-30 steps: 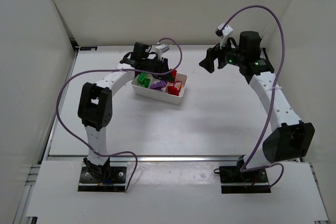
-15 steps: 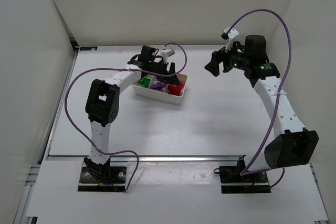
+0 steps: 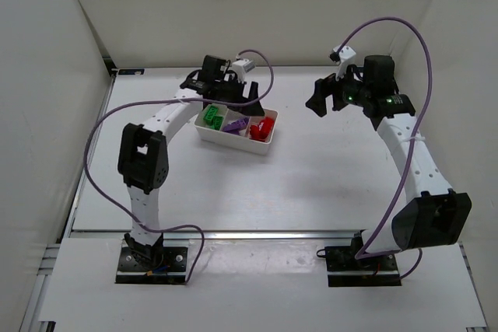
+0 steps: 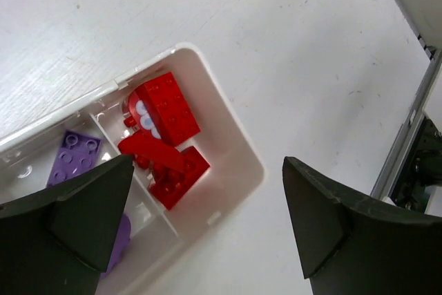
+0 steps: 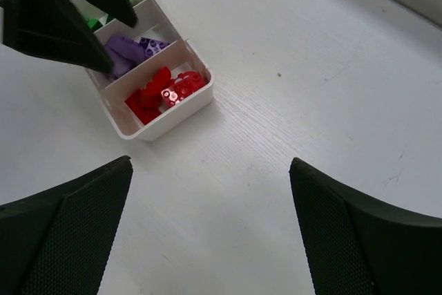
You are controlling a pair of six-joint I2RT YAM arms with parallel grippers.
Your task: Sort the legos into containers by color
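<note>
Well, the tray [image 3: 232, 144] sits on the worktop [image 3: 311, 184]. It has green bricks [image 3: 210, 116] in its left box, purple bricks [image 3: 235, 124] in the middle and red bricks [image 4: 166, 112] in the right. I see no loose brick. My left pincer [image 4: 207, 198] hangs over the red end, wide apart and empty. The right pincer [image 5: 207, 219] is apart too, off to the side. I think the sorting is done. I would lift the left one straight up and not bump the tray wall.

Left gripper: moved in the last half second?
Yes. In the top view the left gripper has shifted only slightly and is still over the red legos.
</note>
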